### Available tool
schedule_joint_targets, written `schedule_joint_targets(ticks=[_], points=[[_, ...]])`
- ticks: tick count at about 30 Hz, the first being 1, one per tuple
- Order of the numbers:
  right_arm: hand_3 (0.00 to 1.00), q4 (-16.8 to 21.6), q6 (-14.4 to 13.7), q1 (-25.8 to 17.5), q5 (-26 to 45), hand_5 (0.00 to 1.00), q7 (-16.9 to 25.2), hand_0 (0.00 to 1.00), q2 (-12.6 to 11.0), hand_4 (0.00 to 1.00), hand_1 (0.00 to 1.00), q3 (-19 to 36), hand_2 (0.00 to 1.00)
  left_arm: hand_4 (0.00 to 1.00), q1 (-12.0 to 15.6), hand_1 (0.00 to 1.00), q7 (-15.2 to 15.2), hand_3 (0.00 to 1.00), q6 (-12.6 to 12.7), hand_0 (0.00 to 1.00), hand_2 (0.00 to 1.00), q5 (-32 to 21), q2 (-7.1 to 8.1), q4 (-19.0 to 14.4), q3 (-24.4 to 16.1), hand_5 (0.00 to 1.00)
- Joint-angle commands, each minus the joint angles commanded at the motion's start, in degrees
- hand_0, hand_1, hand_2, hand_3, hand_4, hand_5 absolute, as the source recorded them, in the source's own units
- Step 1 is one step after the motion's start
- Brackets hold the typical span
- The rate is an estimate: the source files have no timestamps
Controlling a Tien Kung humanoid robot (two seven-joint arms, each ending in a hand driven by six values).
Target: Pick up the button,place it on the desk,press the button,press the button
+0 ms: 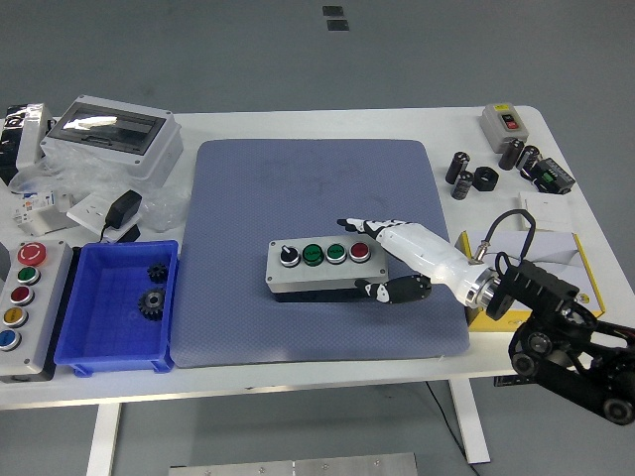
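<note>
The button box (pixel 310 270) is a grey box with a black selector knob, two green buttons and a red button in a row. It sits on the blue-grey mat (pixel 298 188), near the middle. My right hand (pixel 363 257) clasps its right end, with the white fingers (pixel 369 225) along the far side and the thumb (pixel 385 290) against the near side. The forearm comes in from the lower right. The left arm is out of view.
A blue bin (pixel 99 342) with two gears stands left of the mat, beside a control box (pixel 8 286) with coloured buttons. A grey enclosure (pixel 114 134) is at the back left. A yellow box (pixel 556 260), black cylinders (pixel 474 175) and a small switch box (pixel 504 121) are on the right.
</note>
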Motion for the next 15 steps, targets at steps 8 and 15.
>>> schedule_joint_targets(ticks=[8, 15], points=[[0.998, -0.7, 1.3, 0.2, 0.7, 0.002, 0.2, 0.887, 0.3, 0.563, 0.869, 0.3, 0.945, 0.594, 0.1, 0.602, 0.1, 0.601, -0.2, 0.601, 0.545, 0.3, 0.02, 0.0, -0.2, 0.224], [0.998, -1.3, 4.2, 0.2, 0.8, 0.002, -0.2, 0.888, 0.7, 0.564, 0.868, 1.3, 0.943, 0.591, 0.0, 0.602, 0.0, 0.599, -0.3, 0.6, 0.542, 0.7, 0.15, 0.0, -0.4, 0.221]])
